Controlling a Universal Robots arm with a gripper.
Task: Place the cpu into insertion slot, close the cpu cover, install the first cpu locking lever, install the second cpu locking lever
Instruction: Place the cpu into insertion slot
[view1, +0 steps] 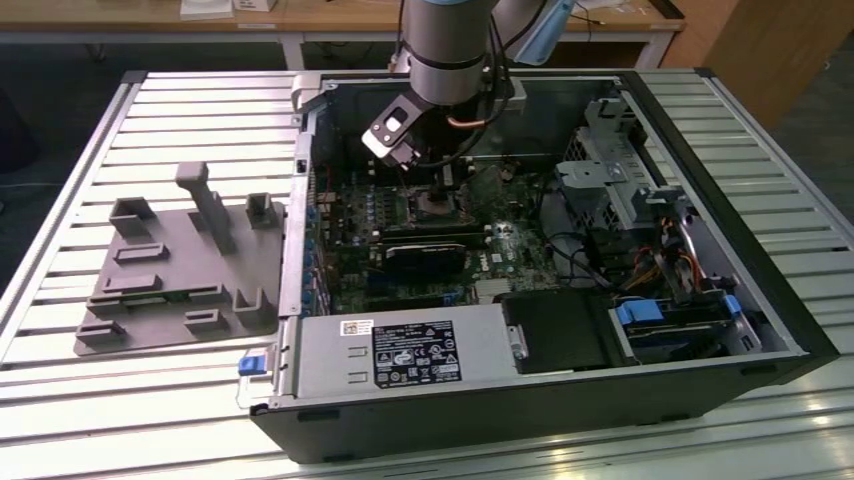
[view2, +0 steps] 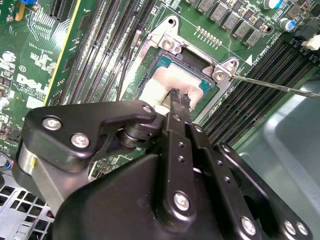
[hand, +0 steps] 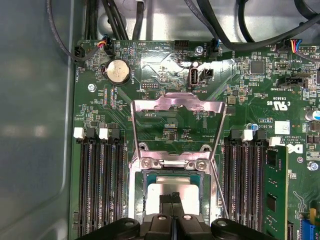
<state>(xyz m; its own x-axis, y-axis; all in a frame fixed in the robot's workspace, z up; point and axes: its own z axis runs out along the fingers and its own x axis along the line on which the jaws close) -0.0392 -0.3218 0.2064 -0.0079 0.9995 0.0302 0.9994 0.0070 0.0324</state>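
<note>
While one open computer case (view1: 534, 425) lay on the desk (view1: 200, 110), its one cpu cover (hand: 175, 107) stood raised off the one insertion slot (hand: 135, 190). One cpu (hand: 160, 186) sat in that slot, and the end effector (hand: 172, 196) was closed on nothing, its tips at the chip's face.

You're looking at a cpu (view2: 162, 82) with a pale, dull grey-silver metal face, matt rather than mirror. The insertion slot (view2: 159, 36) has a rim of bright silvery metal. The cpu cover (hand: 175, 106) is thin bare metal too, shiny enough to catch glare. Your gripper (view2: 179, 97) is black with a smooth satin sheen, dotted with polished steel screw heads. The motherboard (hand: 250, 90) is glossy green board. The holder block (view1: 174, 290) looks like matt grey plastic, and the table (view1: 134, 400) is ribbed pale metal with a soft gleam.
</note>
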